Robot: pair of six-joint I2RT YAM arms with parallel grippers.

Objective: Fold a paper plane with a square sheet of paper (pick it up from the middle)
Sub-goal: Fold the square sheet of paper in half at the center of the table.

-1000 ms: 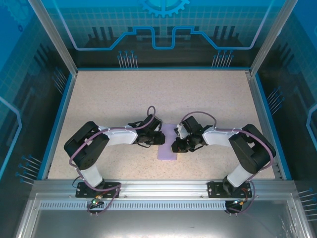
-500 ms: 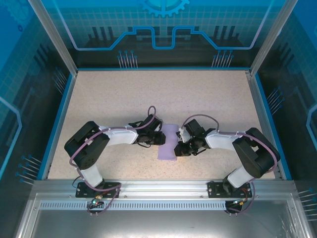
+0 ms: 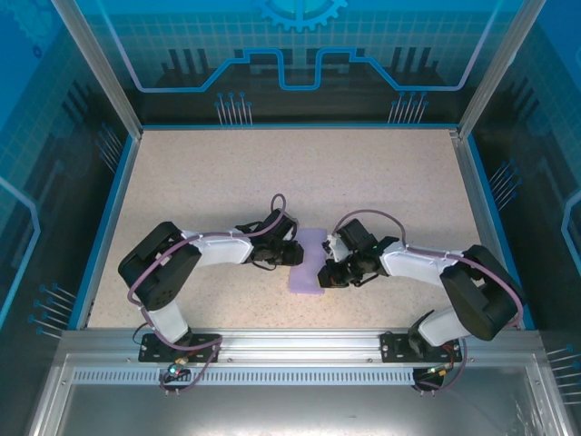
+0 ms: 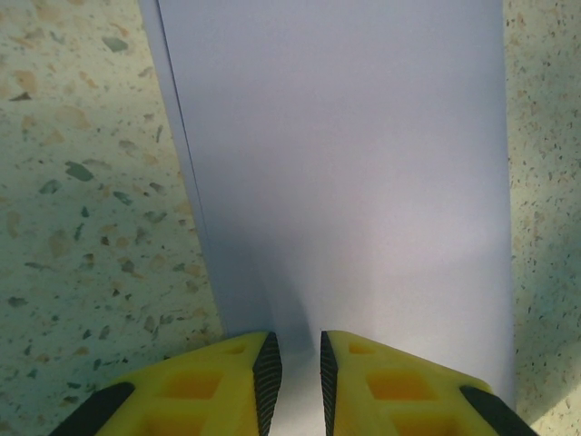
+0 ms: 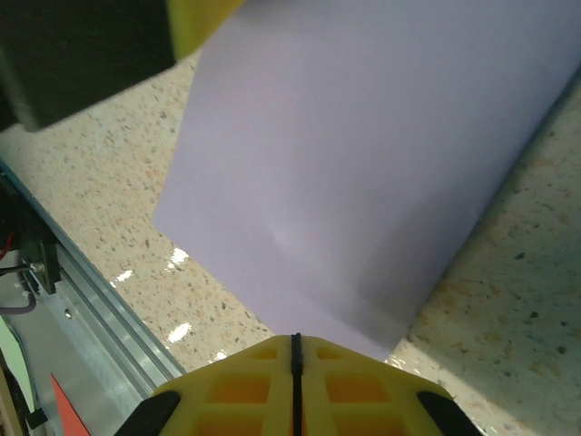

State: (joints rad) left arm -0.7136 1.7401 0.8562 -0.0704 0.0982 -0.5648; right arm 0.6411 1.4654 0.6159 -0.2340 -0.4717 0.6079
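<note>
The square sheet of paper [image 3: 307, 263] lies folded into a narrow pale lilac strip on the speckled table, between my two grippers. My left gripper [image 3: 296, 255] rests on its left edge; in the left wrist view the jaws [image 4: 300, 363] stand a narrow gap apart above the sheet [image 4: 345, 163], whose doubled edge shows on the left. My right gripper [image 3: 321, 271] is at the strip's right edge, toward the near end. Its yellow fingers [image 5: 295, 343] are shut tight, and the paper [image 5: 363, 154] runs under their tips. Whether paper is pinched there stays hidden.
The table [image 3: 227, 182] is ringed by a low blue rim, with glass walls on three sides. A metal rail [image 3: 290, 341] carrying both arm bases runs along the near edge. The left gripper's finger [image 5: 91, 54] looms at the top left of the right wrist view.
My right gripper has slid slightly toward the near end of the paper, and its elbow has swung out to the right. The left arm and the paper have stayed put.
</note>
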